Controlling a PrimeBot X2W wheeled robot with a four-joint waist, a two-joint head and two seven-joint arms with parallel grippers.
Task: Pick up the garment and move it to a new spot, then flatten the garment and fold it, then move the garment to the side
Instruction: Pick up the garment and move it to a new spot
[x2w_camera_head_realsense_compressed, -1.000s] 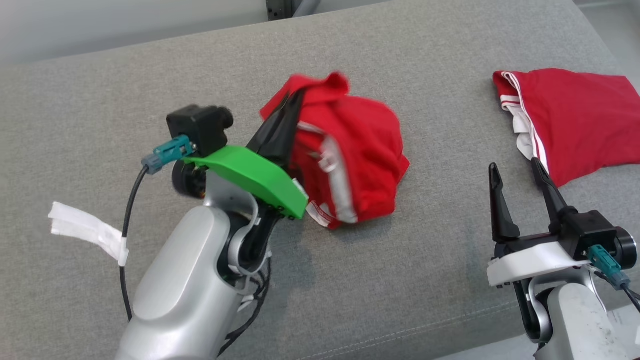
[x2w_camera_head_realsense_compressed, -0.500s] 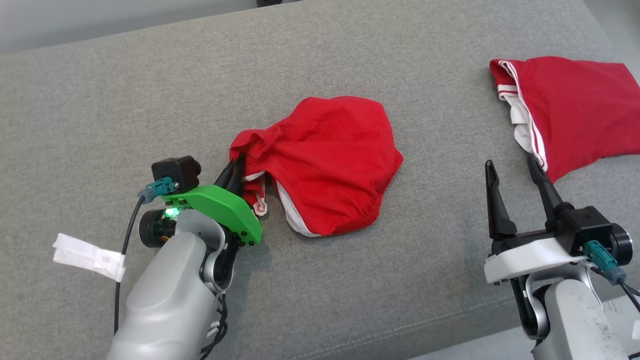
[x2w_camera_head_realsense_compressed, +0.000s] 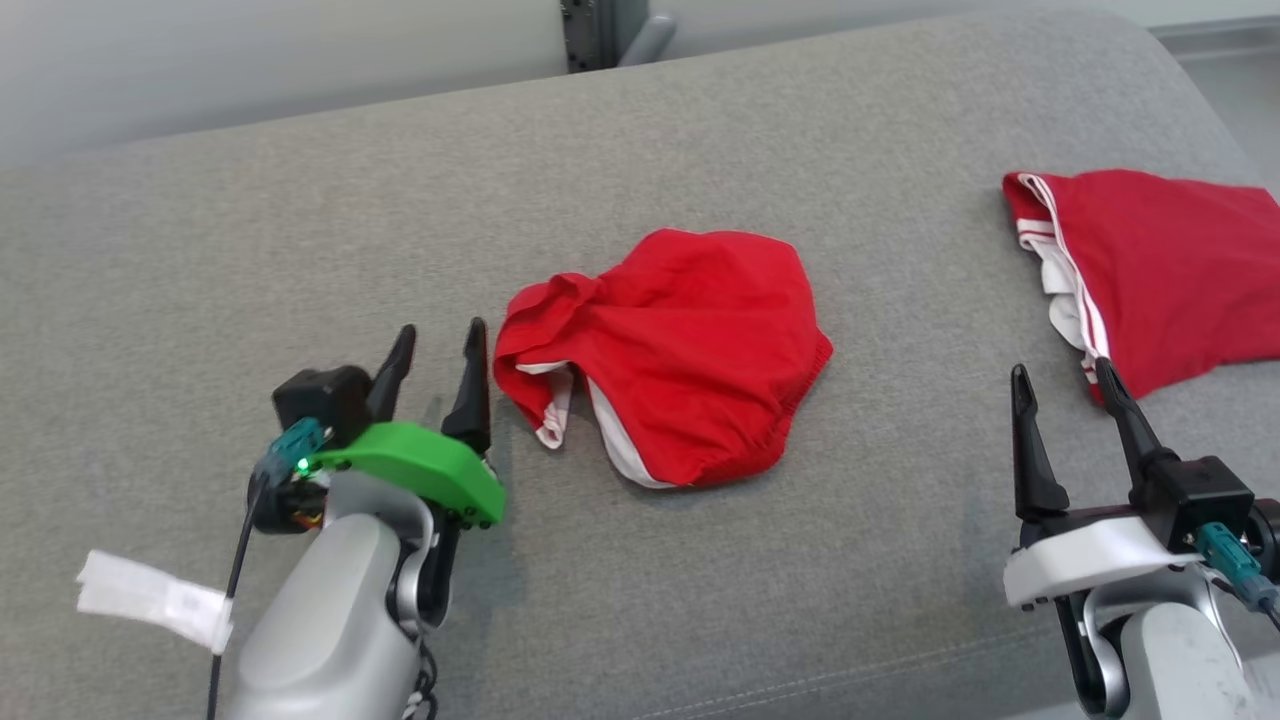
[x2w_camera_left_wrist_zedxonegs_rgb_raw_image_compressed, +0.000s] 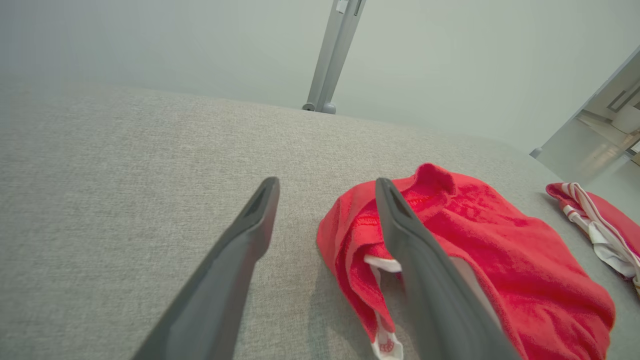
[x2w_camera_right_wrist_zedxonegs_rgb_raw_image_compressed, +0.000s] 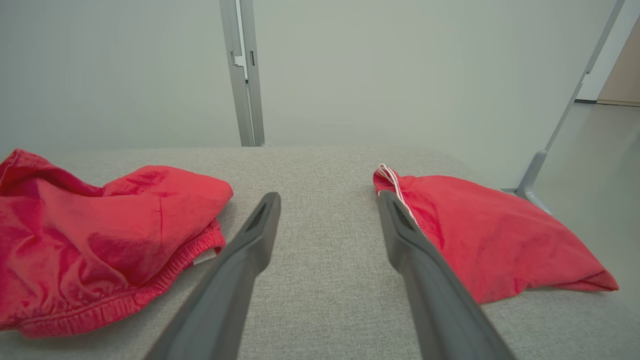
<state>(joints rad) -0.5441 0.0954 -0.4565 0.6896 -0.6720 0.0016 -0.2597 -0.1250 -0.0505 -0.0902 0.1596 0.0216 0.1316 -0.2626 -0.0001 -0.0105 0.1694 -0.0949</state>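
Two red garments lie on the wide grey woven-fabric cushion (x2w_camera_head_realsense_compressed: 300, 230). The crumpled red cloth garment with white trim (x2w_camera_head_realsense_compressed: 680, 360) sits heaped near the middle, with a bunched fold at its left. The second, a flatter red cloth garment with white stripes (x2w_camera_head_realsense_compressed: 1150, 275), lies at the far right up to the cushion's edge — well apart from the first.

There are two grippers. The left gripper (x2w_camera_head_realsense_compressed: 441, 332) has its dark fingers spread with nothing between them, just left of the bunched fold. I cannot tell whether its right finger touches the cloth. The right gripper (x2w_camera_head_realsense_compressed: 1061, 372) also stands spread and empty, its right fingertip just at the striped garment's near corner.

Open room — bare cushion stretches wide to the left of the heap and behind it, and a clear strip lies between the two garments. One white paper tag (x2w_camera_head_realsense_compressed: 150, 600) hangs on the left arm's cable.
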